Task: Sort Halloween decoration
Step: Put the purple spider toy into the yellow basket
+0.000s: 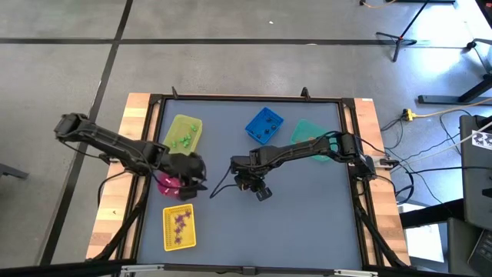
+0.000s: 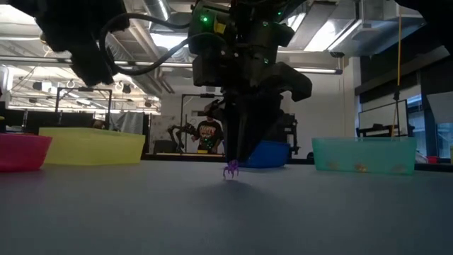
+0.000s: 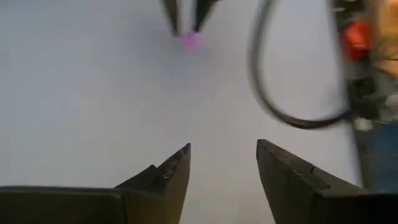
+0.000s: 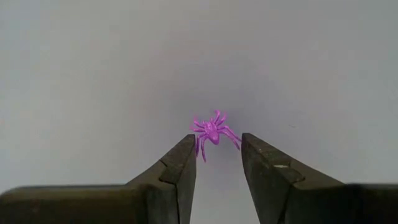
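A small purple spider [image 4: 213, 131], one piece of the Halloween decoration, is just above the grey table [image 1: 292, 223] near its middle. My right gripper [image 4: 217, 139] points steeply down, with one fingertip on either side of the spider's near legs. The low view shows the spider [image 2: 231, 170] at those fingertips, above the table. My left gripper [image 3: 224, 147] is open and holds nothing. It hovers beside the pink bin [image 1: 167, 185] at the table's left and faces the spider [image 3: 191, 40]. My right gripper stands over the spider's near legs [image 4: 200, 148] from above, slanting down. The spider is above the table. I cannot tell whether the fingertips touch the legs.
A yellow bin [image 1: 184, 132] with green pieces stands at the far left. Another yellow bin [image 1: 179, 228], with purple pieces, is at the near left. A blue bin [image 1: 264, 125] and a teal bin [image 1: 311, 138] stand at the far side. A cable [image 3: 280, 112] hangs from the right arm.
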You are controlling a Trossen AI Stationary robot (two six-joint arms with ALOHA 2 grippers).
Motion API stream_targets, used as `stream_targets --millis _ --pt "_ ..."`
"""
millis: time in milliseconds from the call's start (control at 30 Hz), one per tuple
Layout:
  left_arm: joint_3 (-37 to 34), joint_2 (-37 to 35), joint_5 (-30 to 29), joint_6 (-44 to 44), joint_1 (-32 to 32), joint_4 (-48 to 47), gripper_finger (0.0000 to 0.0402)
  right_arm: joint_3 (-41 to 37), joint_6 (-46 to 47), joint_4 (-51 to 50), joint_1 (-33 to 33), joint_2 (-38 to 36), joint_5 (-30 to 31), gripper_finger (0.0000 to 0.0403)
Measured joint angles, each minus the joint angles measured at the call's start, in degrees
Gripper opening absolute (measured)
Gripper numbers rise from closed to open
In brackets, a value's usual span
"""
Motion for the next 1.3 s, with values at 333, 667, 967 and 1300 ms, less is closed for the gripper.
stream_targets --millis 333,667,967,1300 --pt "0.0 10.2 -6.1 4.5 0.0 8.0 0.0169 0.0 0.0 0.0 0.0 0.0 0.0 0.0126" --pt "0.0 20.1 -4.0 7.4 0.3 22.4 0.0156 0.0 0.0 -0.1 0.0 0.0 0.0 0.0126" --pt "0.0 20.4 -2.9 7.4 0.3 21.7 0.0151 0.0 1.6 0.7 0.1 0.0 -0.1 0.0127" --pt "0.0 20.4 -2.8 7.7 0.3 21.5 0.0151 0.0 5.0 1.4 2.0 0.0 -0.4 0.0127"
